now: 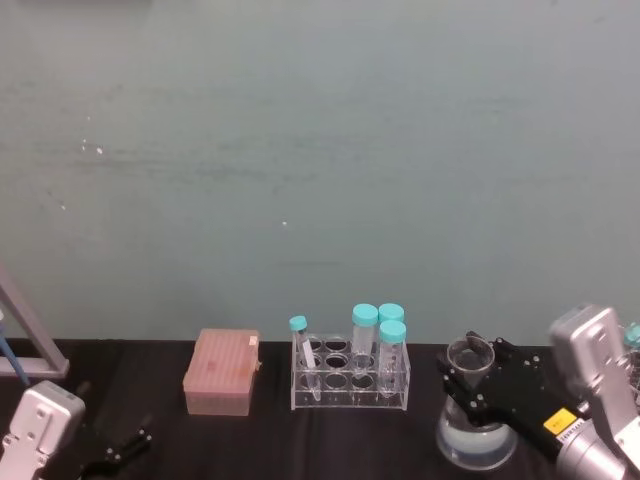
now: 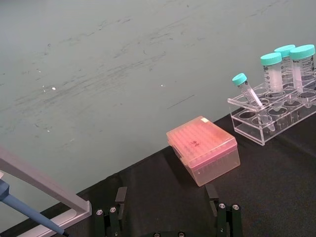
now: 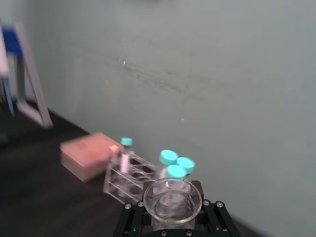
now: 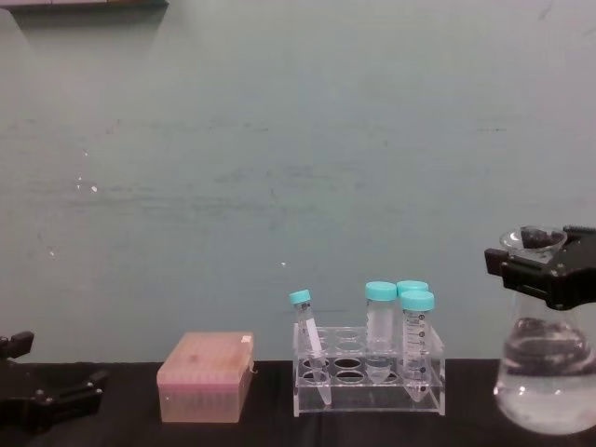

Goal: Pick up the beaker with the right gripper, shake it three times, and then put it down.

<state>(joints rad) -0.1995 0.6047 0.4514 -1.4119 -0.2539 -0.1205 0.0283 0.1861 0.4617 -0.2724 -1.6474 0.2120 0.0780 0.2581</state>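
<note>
Right hand [image 1: 470, 367] clenched round Erlenmeyer flask [image 1: 475, 442] neck; glass likely fragile, slick, liquid-weighted; neck looks best hold. Left hand [image 2: 167, 196] parked, released.

No text, label or number is legible on anything.

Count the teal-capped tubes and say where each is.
At least 5. A thin tube leans at the rack's left end. Three wider tubes stand toward its right: one nearer the middle, one at the right end, one behind it. At least one more is partly hidden behind the right arm.
</note>
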